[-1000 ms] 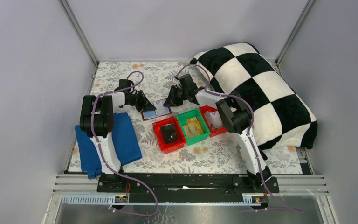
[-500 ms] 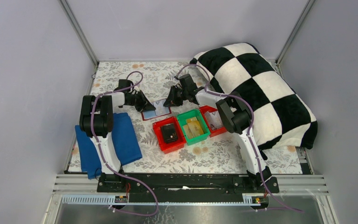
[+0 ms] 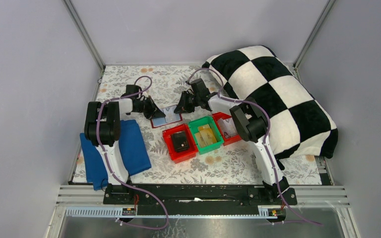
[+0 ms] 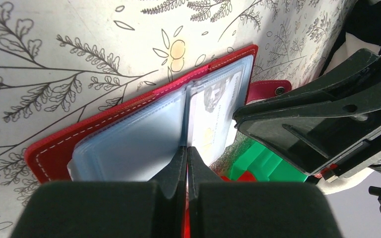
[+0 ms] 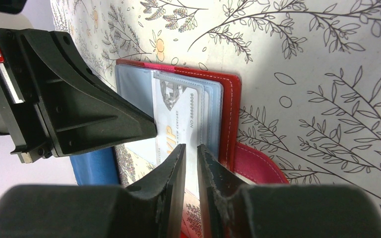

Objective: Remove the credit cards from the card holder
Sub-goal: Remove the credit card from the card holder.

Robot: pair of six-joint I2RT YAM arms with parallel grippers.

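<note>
Low in the centre of the left wrist view, the left gripper (image 4: 186,151) has its fingers pressed tight together, their tips resting at the centre fold of the card holder (image 4: 54,148). The holder lies open and flat on the flowered table cover (image 4: 54,59), pale blue sleeves facing up. In the right wrist view the right gripper (image 5: 191,151) meets the same holder from the opposite side. Its fingers are a sliver apart, with the near end of a white credit card (image 5: 178,116) lying in the gap; whether the pads actually bite on it I cannot tell from this angle. That card, printed with "VIP" and a row of eights, lies on the sleeve page nearest the strap tab (image 5: 253,166), which pokes out at the lower right of that frame. In the top view the two grippers face each other across the holder, just above the middle of the frame. Just below it are a red bin (image 3: 167,141) holding a black box (image 3: 180,141) and a green bin (image 3: 193,134) beside it with yellow-tan items inside. A blue cloth (image 3: 129,148) lies at the left under the left arm, and a black-and-white checked blanket (image 3: 278,94) fills the upper right.
</note>
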